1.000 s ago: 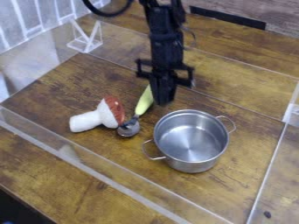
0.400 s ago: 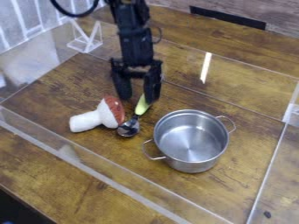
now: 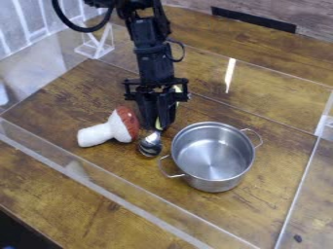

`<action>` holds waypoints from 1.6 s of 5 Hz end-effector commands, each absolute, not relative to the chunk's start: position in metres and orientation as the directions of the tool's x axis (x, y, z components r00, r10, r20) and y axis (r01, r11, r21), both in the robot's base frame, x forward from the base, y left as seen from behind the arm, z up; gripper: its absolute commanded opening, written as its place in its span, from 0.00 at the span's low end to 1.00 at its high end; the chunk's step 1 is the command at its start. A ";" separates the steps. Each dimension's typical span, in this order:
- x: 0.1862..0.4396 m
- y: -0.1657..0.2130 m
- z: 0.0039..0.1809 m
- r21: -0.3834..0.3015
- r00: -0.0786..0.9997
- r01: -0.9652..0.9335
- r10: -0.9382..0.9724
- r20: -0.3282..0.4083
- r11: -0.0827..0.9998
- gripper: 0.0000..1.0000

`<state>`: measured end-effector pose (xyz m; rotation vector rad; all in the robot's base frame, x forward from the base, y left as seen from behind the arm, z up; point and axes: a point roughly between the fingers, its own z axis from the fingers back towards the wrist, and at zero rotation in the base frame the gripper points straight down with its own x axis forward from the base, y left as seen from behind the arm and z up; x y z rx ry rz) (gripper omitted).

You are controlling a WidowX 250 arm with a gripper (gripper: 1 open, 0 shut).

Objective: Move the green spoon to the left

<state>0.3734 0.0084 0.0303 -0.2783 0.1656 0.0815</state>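
And the claw [image 3: 156,113] has been brought across and lowered since the earlier frame, now right over the handle of the green spoon [image 3: 150,145], whose metal bowl has been nudged slightly closer to the pot [image 3: 213,156]. The spoon lies just beside the pot, between it and the mushroom toy [image 3: 109,129]; its handle is mostly hidden by the dark fingers, so whether they are wide, narrow or closed on it cannot be told.

The handle seems to have been chosen because it offers a better hold than the round, slick bowl, and the approach from above presumably lets the pot's rim be avoided. A firm pinch would be called for next, then a small lift, before any sideways travel is tried. With so little room beside the pot, its loop handle could be snagged by the bowl, or the toy pushed.
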 end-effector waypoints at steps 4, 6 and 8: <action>0.390 0.017 0.142 -0.298 0.997 -0.028 0.047 0.059 0.954 0.00; 0.370 0.056 0.153 -0.288 0.994 -0.038 0.065 0.085 0.957 0.00; 0.364 0.082 0.156 -0.276 0.995 0.026 0.001 0.098 0.961 0.00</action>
